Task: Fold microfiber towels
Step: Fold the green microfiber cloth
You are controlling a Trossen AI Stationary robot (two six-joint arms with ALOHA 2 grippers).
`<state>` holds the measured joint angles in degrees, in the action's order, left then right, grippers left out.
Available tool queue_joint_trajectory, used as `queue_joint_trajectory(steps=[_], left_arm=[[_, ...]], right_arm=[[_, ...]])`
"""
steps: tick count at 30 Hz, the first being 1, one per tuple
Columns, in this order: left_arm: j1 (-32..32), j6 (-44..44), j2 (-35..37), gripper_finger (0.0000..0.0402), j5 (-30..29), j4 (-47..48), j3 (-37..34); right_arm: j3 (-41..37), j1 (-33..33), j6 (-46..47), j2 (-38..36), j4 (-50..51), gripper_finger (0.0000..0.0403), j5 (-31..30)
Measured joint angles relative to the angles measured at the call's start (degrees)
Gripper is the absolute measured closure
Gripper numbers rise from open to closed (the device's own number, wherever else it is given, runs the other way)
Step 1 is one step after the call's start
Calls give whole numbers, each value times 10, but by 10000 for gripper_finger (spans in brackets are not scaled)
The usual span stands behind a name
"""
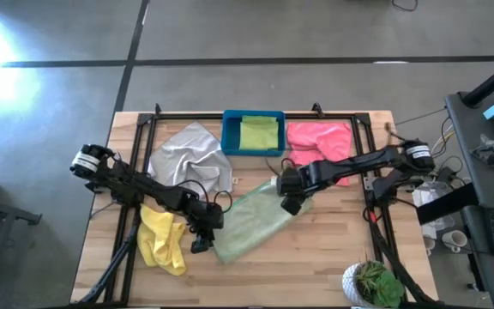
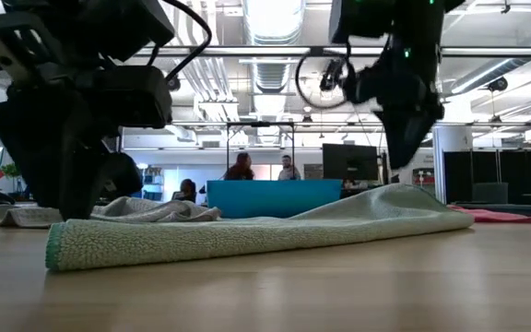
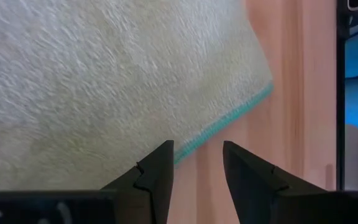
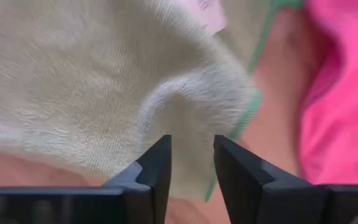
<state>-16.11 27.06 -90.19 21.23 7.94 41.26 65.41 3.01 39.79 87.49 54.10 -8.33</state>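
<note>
Sage towel (image 1: 254,225) is seen from above lying diagonally mid-bench, its long axis bracketed by the left gripper (image 1: 201,243) and right gripper (image 1: 292,204). At bench height, it is shown doubled and raised in a hump at the right. In both wrist views, jaws are parted and empty. The yellow towel (image 1: 163,240) lies nearby.

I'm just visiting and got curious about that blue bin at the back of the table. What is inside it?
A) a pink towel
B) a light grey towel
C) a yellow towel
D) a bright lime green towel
D: in the high view the blue bin holds the bright lime green towel, while the pink towel, the yellow towel and the light grey towel lie on the table outside it.
</note>
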Motion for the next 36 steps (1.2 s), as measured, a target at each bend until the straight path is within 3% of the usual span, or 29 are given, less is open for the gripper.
queue_joint_trajectory(steps=[9, 13, 21, 29, 36], left_arm=[[-12, 12, 0, 279, -5, -1, -8], [-12, 12, 0, 279, -10, -5, -8], [-12, 12, 0, 279, -18, -47, -8], [-12, 12, 0, 279, -20, -45, -8], [-12, 12, 0, 279, -20, -45, -8]], right_arm=[[-17, -82, -4, -120, -4, 268, -19], [-42, -139, -8, -145, -10, 268, 42], [-114, -237, -18, -126, -136, 253, 235], [-140, -252, 1, -87, -142, 217, 296], [-142, -252, 1, -36, -164, 213, 299]])
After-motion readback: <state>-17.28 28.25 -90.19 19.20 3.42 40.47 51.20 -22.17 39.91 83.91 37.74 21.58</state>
